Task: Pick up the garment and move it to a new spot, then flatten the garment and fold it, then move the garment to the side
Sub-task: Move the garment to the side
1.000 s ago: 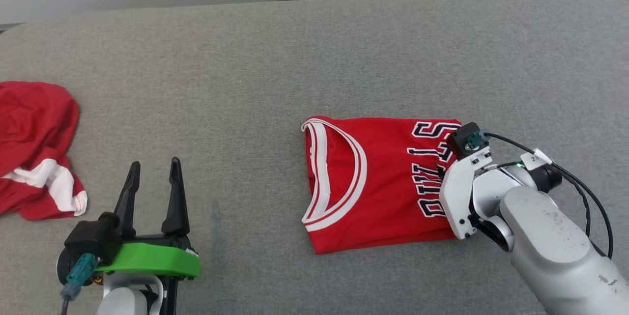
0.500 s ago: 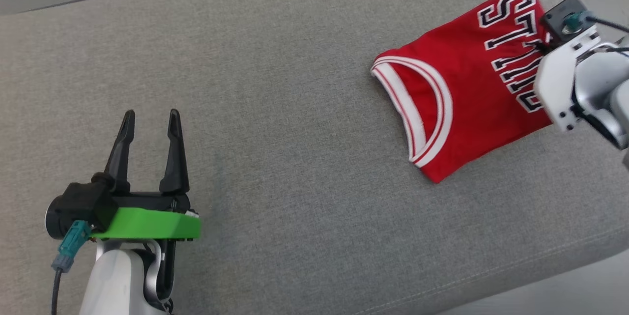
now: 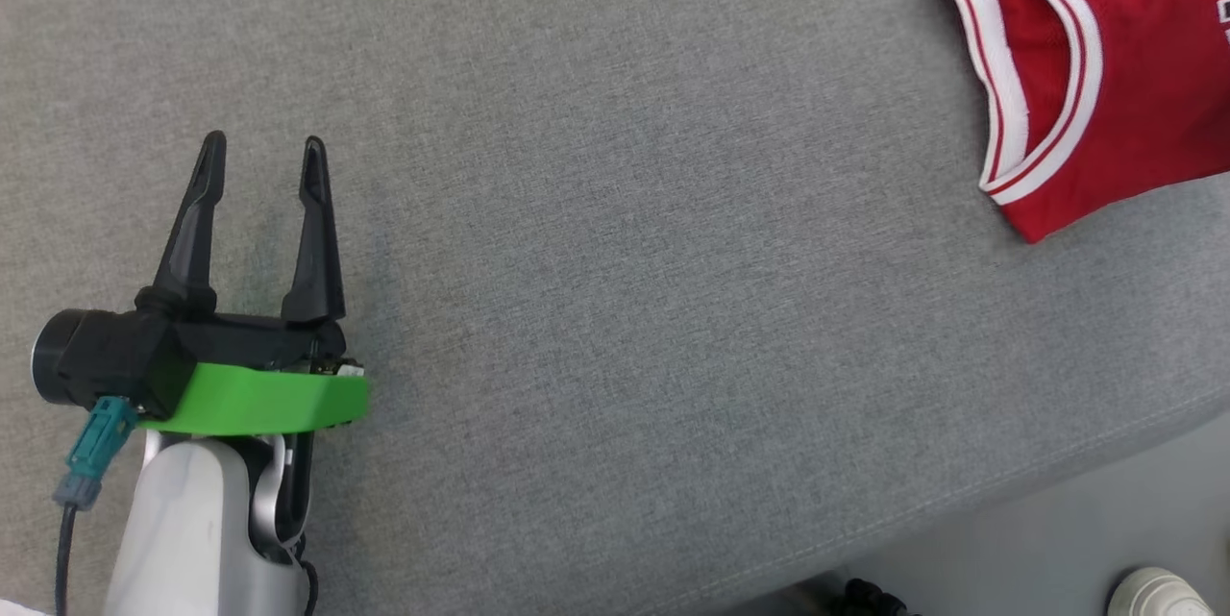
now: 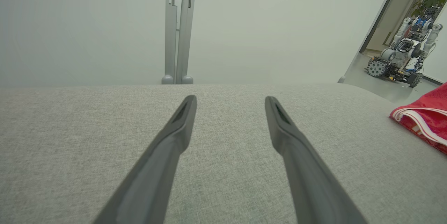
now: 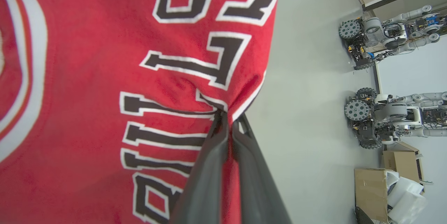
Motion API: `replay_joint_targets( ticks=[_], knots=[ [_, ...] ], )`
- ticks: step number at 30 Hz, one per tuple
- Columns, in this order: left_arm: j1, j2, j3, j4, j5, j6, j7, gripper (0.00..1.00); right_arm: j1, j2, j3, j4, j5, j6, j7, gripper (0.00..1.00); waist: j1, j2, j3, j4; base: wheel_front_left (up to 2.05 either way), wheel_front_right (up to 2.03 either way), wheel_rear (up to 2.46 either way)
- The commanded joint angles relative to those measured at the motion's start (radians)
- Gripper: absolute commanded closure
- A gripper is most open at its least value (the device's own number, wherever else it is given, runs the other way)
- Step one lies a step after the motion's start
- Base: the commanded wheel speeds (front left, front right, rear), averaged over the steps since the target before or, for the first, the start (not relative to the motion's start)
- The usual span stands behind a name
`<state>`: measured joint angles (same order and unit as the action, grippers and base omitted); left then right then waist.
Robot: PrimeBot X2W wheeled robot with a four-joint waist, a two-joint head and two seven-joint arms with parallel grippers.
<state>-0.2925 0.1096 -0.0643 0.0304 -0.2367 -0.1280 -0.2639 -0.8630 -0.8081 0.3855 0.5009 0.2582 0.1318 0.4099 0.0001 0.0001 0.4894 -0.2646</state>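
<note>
Much of the jersey (image 3: 1153,97) is cut off.

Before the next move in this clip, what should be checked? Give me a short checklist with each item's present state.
1. Right gripper shut on the jersey, at its edge: ok.
2. Left gripper open, apart from the jersey: ok.
3. Jersey folded, collar end lying on the grey surface: ok.
4. Fabric smooth at the pinch: not ok, it bunches there.
5. Pinched edge supported by the surface: no, it is lifted.
</note>
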Motion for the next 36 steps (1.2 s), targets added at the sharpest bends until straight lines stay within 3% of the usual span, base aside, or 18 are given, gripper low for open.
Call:
replay_joint_targets(
  ticks=[1,5,6,7,16,21,28,36],
  knots=[
    [-0.018,0.008,0.001,-0.007,0.000,-0.004,0.000,0.00,0.013,0.001,-0.019,0.011,-0.011,-0.002,-0.016,1.00,-0.0001,-0.0001,0.047,0.022,0.00,0.00,0.00],
    [-0.030,0.012,-0.002,-0.011,-0.001,-0.004,0.000,0.00,0.014,0.008,-0.086,0.053,-0.040,-0.002,-0.046,1.00,-0.0001,-0.0001,0.069,0.047,0.00,0.00,0.00],
    [-0.031,0.012,-0.001,-0.011,-0.003,-0.004,0.000,0.00,0.014,0.014,-0.107,0.067,-0.053,-0.002,-0.052,0.72,-0.0001,-0.0001,0.072,0.055,0.00,0.00,0.00],
    [-0.032,0.013,-0.002,-0.009,-0.002,-0.003,0.000,0.00,0.016,0.019,-0.131,0.083,-0.065,-0.002,-0.059,0.00,-0.0001,-0.0001,0.073,0.062,0.00,0.00,0.00],
    [0.008,-0.010,0.018,0.013,-0.013,-0.003,0.000,0.00,0.065,0.098,-0.260,0.145,-0.143,-0.002,-0.131,0.00,-0.0001,-0.0001,-0.014,0.109,0.00,0.00,0.00],
    [0.049,-0.023,0.029,0.036,-0.017,-0.003,0.000,0.00,0.127,0.173,-0.294,0.105,-0.127,-0.002,-0.200,0.00,-0.0001,-0.0001,-0.102,0.121,0.00,0.00,0.00],
    [0.119,-0.047,0.058,0.062,-0.024,-0.003,0.000,0.00,0.276,0.357,-0.383,-0.063,-0.095,-0.002,-0.427,0.00,-0.0001,-0.0001,-0.242,0.139,0.00,0.00,0.00],
    [0.203,-0.056,0.096,0.101,-0.026,0.004,0.000,0.00,0.483,0.556,-0.363,-0.212,-0.127,-0.002,-0.552,0.00,-0.0001,-0.0001,-0.369,0.165,0.00,0.00,0.00]
  ],
)
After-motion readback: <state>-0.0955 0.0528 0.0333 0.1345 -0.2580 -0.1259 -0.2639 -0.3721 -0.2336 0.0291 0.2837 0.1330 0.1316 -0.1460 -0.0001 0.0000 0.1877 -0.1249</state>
